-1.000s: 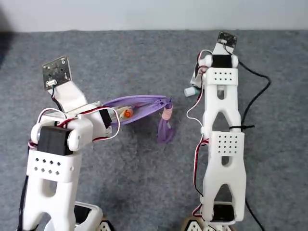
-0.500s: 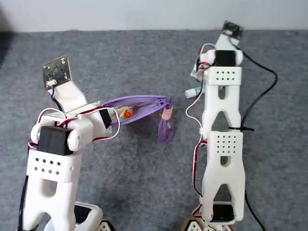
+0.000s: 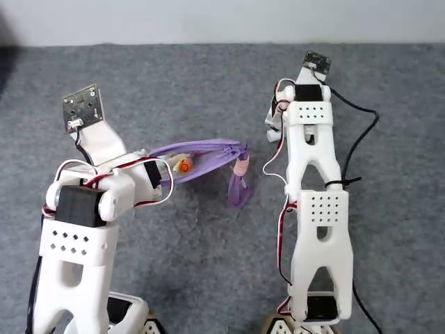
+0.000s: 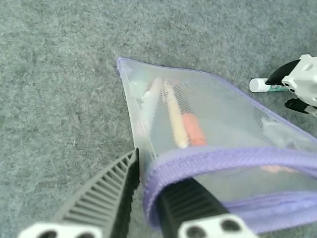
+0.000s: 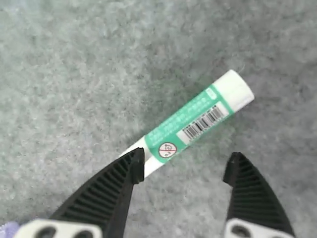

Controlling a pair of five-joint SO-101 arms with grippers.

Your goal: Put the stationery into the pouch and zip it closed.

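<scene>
- The right gripper is wide open and holds nothing. The glue stick lies flat on the grey mat just ahead of it, slanted across the gap, with one end at the tip of one jaw
- The glue stick is outside the pouch and apart from it, on the right arm's side
- Handling, by judgement: the glue stick is a light, rigid, smooth plastic tube. Being round, it may roll or slip out of a loose pinch. Take hold across the middle of the barrel, with the jaws square to its length, not on an end
- The left gripper is clamped on the purple zip edge of the pouch and holds that edge up
- Handling, by judgement: the pouch is thin, soft, see-through plastic that sags and folds. The thicker zip band is the sound place to grip. The mouth looks open but narrow
- Inside the pouch lie a cream pen and an orange item
- Markings: the glue stick has a green label with a barcode and a round red prohibition sign. The other print is too small to read. No writing can be made out on the pouch
</scene>
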